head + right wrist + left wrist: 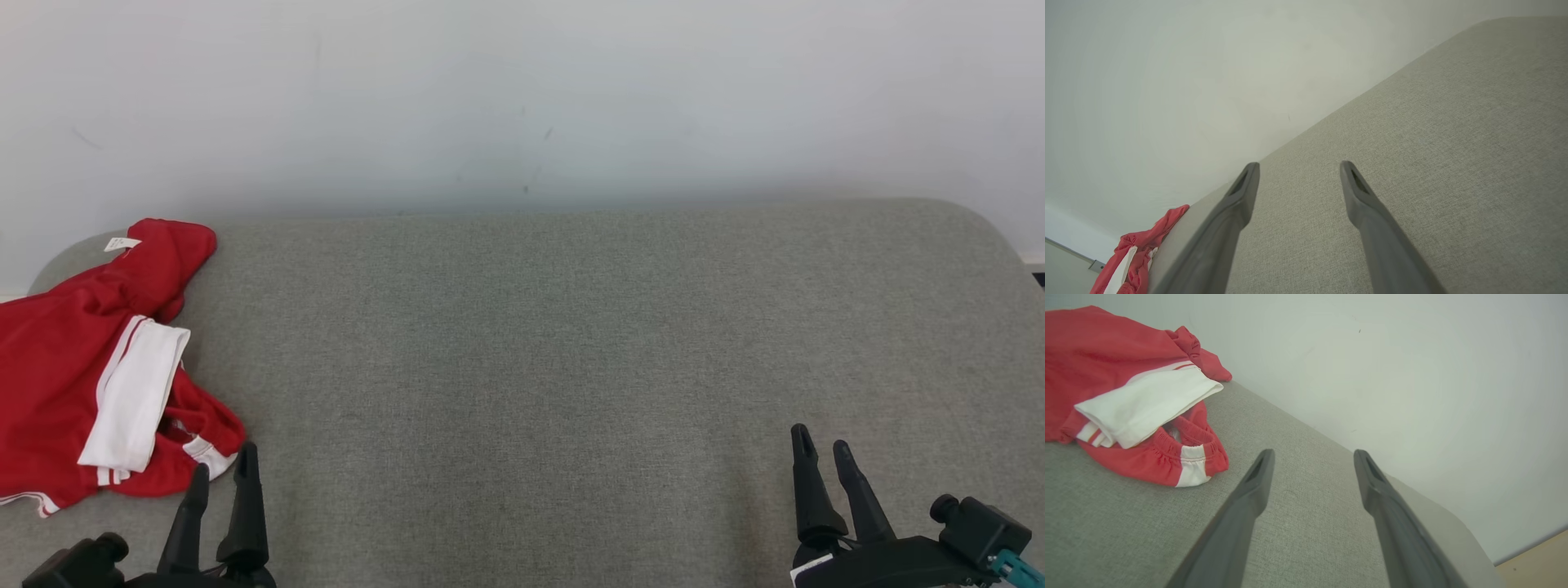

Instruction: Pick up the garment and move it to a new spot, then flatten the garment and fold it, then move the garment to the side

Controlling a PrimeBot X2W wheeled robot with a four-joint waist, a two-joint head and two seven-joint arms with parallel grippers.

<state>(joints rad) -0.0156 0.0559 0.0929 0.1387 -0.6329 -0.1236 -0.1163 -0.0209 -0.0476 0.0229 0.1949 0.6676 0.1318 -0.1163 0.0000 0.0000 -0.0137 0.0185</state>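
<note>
A red garment [57, 384] with white bands and a small white label lies crumpled at the far left of the grey fabric surface [571, 343], partly past the picture's left edge. In the left wrist view the garment [1122, 375] sits up and to the left of the fingers. My left gripper [222, 465] stands open just right of the garment's near corner, nothing between its fingers. My right gripper [823, 445] is open over bare fabric at the lower right, far from the garment. In the right wrist view the garment [1141, 253] shows small at the lower left.
A pale wall [522, 98] rises right behind the surface's far edge. The surface has rounded far corners at left and right. A strip of wooden floor [1539, 563] shows past the far end in the left wrist view.
</note>
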